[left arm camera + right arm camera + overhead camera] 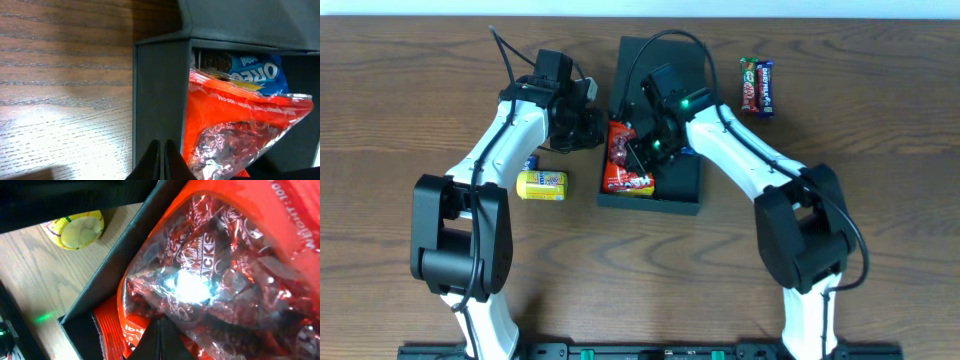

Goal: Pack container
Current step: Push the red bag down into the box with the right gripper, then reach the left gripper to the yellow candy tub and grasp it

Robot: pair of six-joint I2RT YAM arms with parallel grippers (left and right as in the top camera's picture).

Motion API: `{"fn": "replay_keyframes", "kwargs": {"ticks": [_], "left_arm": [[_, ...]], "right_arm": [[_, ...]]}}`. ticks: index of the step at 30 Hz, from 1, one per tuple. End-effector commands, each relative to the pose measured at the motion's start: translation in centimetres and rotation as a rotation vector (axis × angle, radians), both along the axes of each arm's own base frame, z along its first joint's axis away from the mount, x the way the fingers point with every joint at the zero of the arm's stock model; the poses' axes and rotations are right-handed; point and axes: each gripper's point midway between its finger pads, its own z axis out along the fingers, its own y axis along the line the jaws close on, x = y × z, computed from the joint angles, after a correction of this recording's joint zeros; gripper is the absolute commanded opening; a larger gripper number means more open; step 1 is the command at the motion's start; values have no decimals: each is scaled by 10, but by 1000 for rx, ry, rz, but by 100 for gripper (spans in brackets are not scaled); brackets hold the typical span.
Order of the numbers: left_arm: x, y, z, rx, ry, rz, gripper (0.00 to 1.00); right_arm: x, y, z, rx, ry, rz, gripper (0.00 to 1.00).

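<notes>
Lying on the wooden table (410, 90) just left of the container is a yellow bottle, well apart from both claws. The left gripper (588, 118) hovers just beside the container (678, 190), outside its left wall. Its wrist view shows the fingertips (154, 159) drawn together with nothing between them, right in front of that wall (160, 90). The container sits mid-table with its flap lid (645, 55) open behind it. It holds a red foil snack bag (623, 160) and a blue Oreo packet (255, 75). The right gripper (647, 152) reaches down inside the container, its fingers closed together against the red bag (210, 270). Whether they pinch the foil I cannot tell. Two chocolate bars (757, 86) lie on the table to the container's right.
</notes>
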Motion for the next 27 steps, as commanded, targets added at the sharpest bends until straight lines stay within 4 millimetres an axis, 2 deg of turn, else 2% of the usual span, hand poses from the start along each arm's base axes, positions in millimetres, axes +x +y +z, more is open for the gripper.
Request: {"fn": "replay_keyframes", "kwargs": {"ticks": [1,5,8,10,14,17,18,20,23,27], "left_arm": [[-1,2,-4,5,10,4,6],[-1,2,-4,5,10,3,6],[0,2,-4,5,8,4,6],[1,2,-2,4,3,6,6],[9,10,7,6,-11,25,6],[15,35,18,79,-15,77,6],[16,50,24,127,-14,104,6],[13,70,37,188,-34,97,6],[6,96,53,281,-71,80,6],[-4,119,66,396,-99,23,6]], "right_arm": [[-9,6,-12,-5,21,38,1],[-6,3,-11,-4,20,30,2],[2,-1,2,6,2,13,1],[12,-5,23,26,-35,-4,1],[36,-17,85,89,-167,-43,2],[48,-37,132,130,-291,-63,1],[51,-50,150,140,-334,-82,1],[57,-71,172,149,-380,-129,2],[65,-102,190,145,-425,-190,2],[75,-138,193,124,-433,-260,1]]}}
